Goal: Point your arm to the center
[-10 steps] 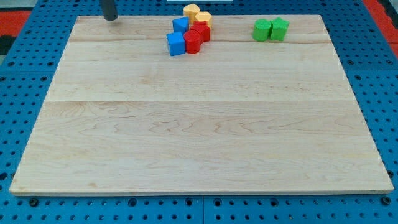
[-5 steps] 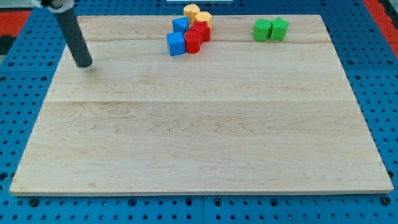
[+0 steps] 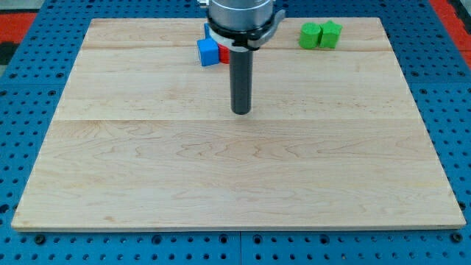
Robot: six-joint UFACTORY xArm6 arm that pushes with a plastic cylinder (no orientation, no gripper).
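My tip (image 3: 241, 110) rests on the wooden board (image 3: 235, 162) near its middle, a little above centre in the view. It touches no block. A blue cube (image 3: 208, 51) shows just left of the rod at the view's top, with a sliver of a red block (image 3: 223, 54) beside it. The arm's body hides the rest of that cluster, including the other blue, red and yellow blocks. Two green blocks (image 3: 321, 34) sit side by side at the top right, well away from the tip.
The board lies on a blue pegboard surface (image 3: 22, 110) with holes all round. A red area (image 3: 18, 18) shows at the view's top left corner.
My tip has moved from the board's left edge rightward and down to near the centre. The arm's body now covers most of the top block cluster. No block has moved.
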